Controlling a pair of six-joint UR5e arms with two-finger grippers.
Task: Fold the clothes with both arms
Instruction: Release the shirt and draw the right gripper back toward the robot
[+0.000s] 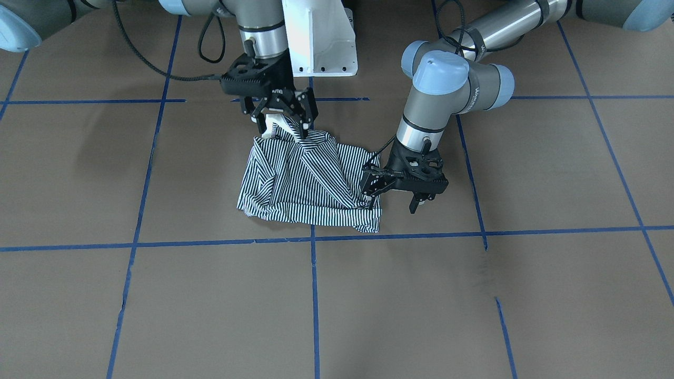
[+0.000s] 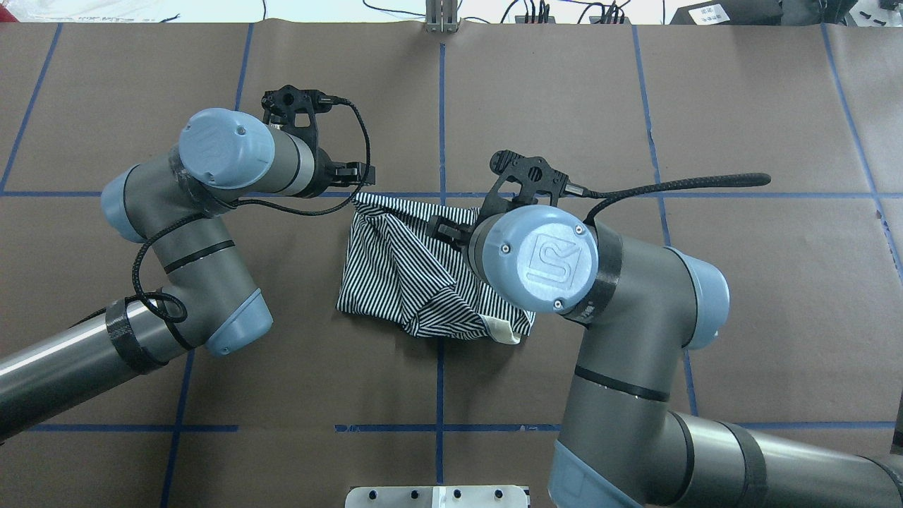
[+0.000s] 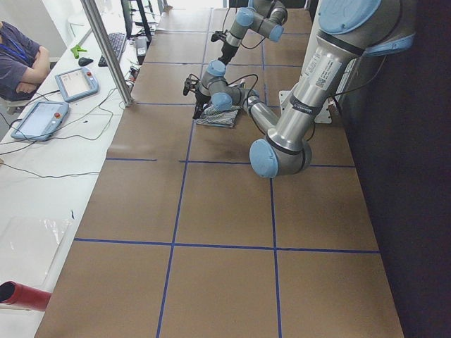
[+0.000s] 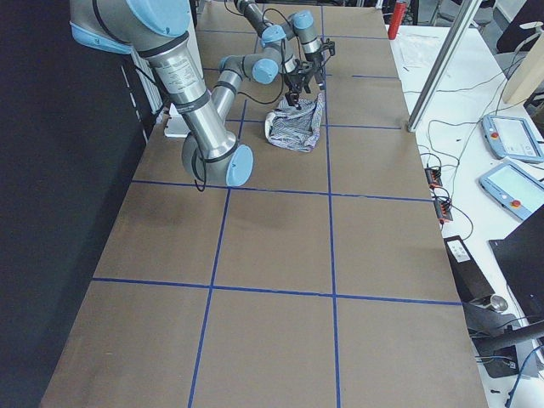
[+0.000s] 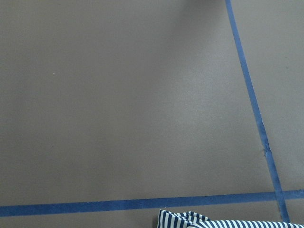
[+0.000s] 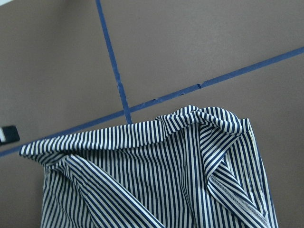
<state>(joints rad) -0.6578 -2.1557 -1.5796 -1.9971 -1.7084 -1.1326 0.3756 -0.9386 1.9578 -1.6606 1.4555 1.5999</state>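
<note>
Brown paper marked into squares by blue tape lines (image 1: 313, 295) covers the bench (image 1: 526, 316), and the striped polo shirt (image 1: 308, 181) lies bunched near its middle, just in front of the white pedestal base (image 1: 321, 37). Its navy-and-white cloth is folded over on itself in a rough rectangle, and a bit of cream collar (image 2: 502, 330) shows at the edge nearest the robot.

From the front-facing camera, the right gripper (image 1: 284, 123) points down at the shirt's collar end, its jaws open above the striped cloth and cream collar. The left gripper (image 1: 392, 192) sits low at the shirt's opposite side. One black finger (image 1: 371, 184) hovers above the striped edge while the other hangs just beyond it, so the jaws look parted.

The right wrist camera looks down on rumpled stripes with a tape crossing beyond; the left wrist camera shows mostly bare paper and only a corner of the shirt.

A seated person (image 3: 21, 60) and tablets (image 3: 76, 83) occupy the side desk.
</note>
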